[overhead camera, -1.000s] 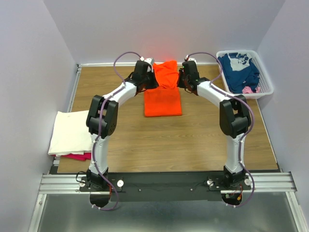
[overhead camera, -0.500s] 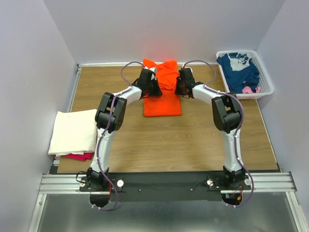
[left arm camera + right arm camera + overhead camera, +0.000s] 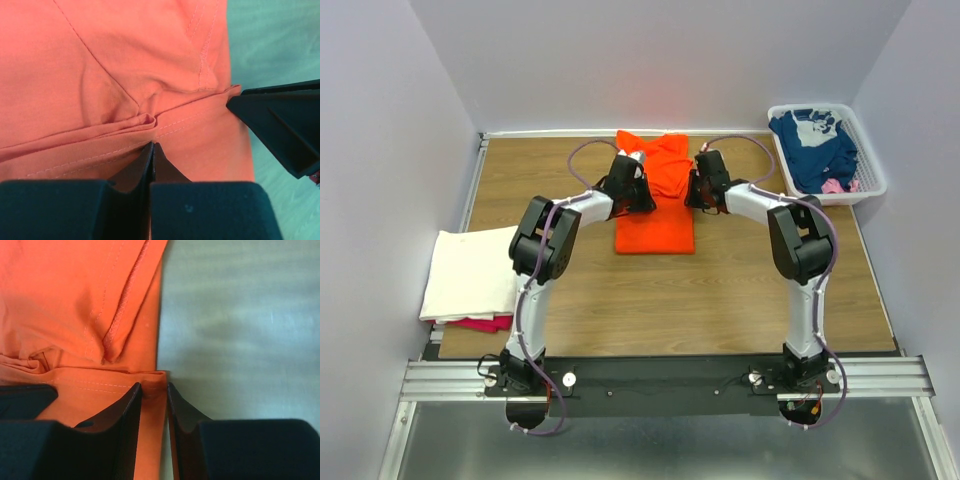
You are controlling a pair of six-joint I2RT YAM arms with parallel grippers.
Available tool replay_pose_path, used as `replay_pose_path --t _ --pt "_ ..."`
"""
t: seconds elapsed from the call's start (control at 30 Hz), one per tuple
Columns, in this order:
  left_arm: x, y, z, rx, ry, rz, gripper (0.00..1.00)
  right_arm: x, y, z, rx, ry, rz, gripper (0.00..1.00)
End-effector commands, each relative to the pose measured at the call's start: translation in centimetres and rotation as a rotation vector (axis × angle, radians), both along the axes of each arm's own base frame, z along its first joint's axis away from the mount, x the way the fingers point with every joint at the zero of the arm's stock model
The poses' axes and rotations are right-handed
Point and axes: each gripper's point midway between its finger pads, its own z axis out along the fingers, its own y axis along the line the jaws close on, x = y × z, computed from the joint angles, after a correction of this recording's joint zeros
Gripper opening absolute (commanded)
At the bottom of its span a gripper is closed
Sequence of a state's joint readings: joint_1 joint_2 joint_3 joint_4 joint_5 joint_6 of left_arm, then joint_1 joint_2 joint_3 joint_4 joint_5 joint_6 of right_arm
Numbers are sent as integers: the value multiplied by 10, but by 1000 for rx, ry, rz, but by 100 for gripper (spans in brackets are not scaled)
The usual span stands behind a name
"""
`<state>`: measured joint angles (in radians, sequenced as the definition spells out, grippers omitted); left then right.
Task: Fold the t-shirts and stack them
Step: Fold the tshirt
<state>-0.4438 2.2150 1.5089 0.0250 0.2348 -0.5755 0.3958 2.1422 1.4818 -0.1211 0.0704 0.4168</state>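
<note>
Folding: the orange t-shirt [image 3: 655,228] lies mid-table, its far half on the table too, the shirt being dragged towards the front.
Left gripper [image 3: 152,148]: pinched tight on the shirt's middle.
Right gripper [image 3: 154,390]: slightly open at the right edge, with both hands low over the table.
Stack: the cream-white t-shirt [image 3: 470,270] sits at the left.

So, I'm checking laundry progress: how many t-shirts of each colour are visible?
orange t-shirt: 1
cream-white t-shirt: 1
magenta-pink t-shirt: 1
navy blue t-shirt: 1
Total: 4, plus a pink scrap in the white basket, too small to identify.
</note>
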Motion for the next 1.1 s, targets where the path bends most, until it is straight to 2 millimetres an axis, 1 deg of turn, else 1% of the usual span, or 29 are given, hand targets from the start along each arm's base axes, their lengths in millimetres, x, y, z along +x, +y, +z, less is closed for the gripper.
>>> replay_pose_path --t 0.0,0.03,0.07,0.1,0.13,0.17,0.2,0.23,0.27,0.3,0.33,0.37,0.4,0.43,0.5,0.53,0.57,0.63,0.67,0.73,0.77,0.8,0.87,0.9,0.93,0.97,1.0,1.03,1.07 --pt "-48 6 -26 77 97 -12 7 -30 -6 9 22 46 -5 34" --pt "-52 4 -18 65 82 -16 7 -39 -8 9 27 57 -3 34" --pt "-72 3 -29 79 116 -31 7 -43 -9 12 32 55 -3 34" --pt "-78 0 -27 71 107 -39 7 -49 -11 12 34 63 -3 34" --pt "-83 -5 -17 52 90 -39 7 -58 -13 15 39 66 -4 34" --pt "-99 0 -28 62 119 -43 7 -63 -14 15 42 73 -2 34" --pt "-111 -6 -29 54 131 -48 7 -68 -16 16 43 76 -6 34" --pt "-115 -10 -19 30 109 -49 7 -73 -15 17 45 75 -1 34" --pt "-133 -4 -31 40 143 -50 7 -82 -17 19 46 79 -1 34" --pt "-143 -6 -29 28 147 -52 7 -87 -18 20 47 80 2 34" --pt "-151 -14 -25 -2 139 -50 7 -92 -19 20 46 84 3 34" --pt "-158 -15 -19 -20 135 -50 7 -97 -19 20 46 86 6 34" --pt "-173 -10 -28 -11 163 -51 7 -106 -22 22 44 87 10 34" --pt "-180 -15 -20 -32 144 -62 7 -111 -22 23 46 88 11 34" --pt "-191 -12 -17 -57 152 -49 7 -121 -27 26 43 83 8 34" --pt "-197 -9 -23 -54 172 -45 7 -123 -29 28 45 77 6 34" --pt "-197 -9 -14 -74 157 -45 7 -126 -31 30 41 73 1 34" --pt "-197 -8 -6 -86 140 -44 8 -127 -36 38 33 46 -12 36" --pt "-195 -10 4 -99 119 -51 9 -126 -36 41 35 38 -13 36" --pt "-187 -17 23 -119 75 -71 11 -121 -36 50 36 12 -18 37" --pt "-184 -16 30 -117 64 -71 13 -115 -34 59 43 -8 -15 37" --pt "-173 -18 43 -120 27 -70 13 -111 -32 63 45 -17 -13 37" --pt "-162 -15 53 -108 6 -58 14 -97 -27 70 45 -40 -14 37" --pt "-150 -12 63 -117 -16 -48 14 -92 -26 72 45 -47 -17 38" --pt "-144 -10 66 -107 -33 -46 14 -85 -25 72 38 -52 -21 37" --pt "-139 -5 65 -90 -28 -31 14 -73 -20 74 38 -61 -21 37" --pt "-121 5 74 -86 -51 12 15 -66 -19 72 28 -66 -29 37" --pt "-113 11 71 -80 -39 29 15 -59 -16 74 28 -74 -28 37" --pt "-99 14 80 -94 -56 47 15 -46 -12 72 24 -81 -32 37"
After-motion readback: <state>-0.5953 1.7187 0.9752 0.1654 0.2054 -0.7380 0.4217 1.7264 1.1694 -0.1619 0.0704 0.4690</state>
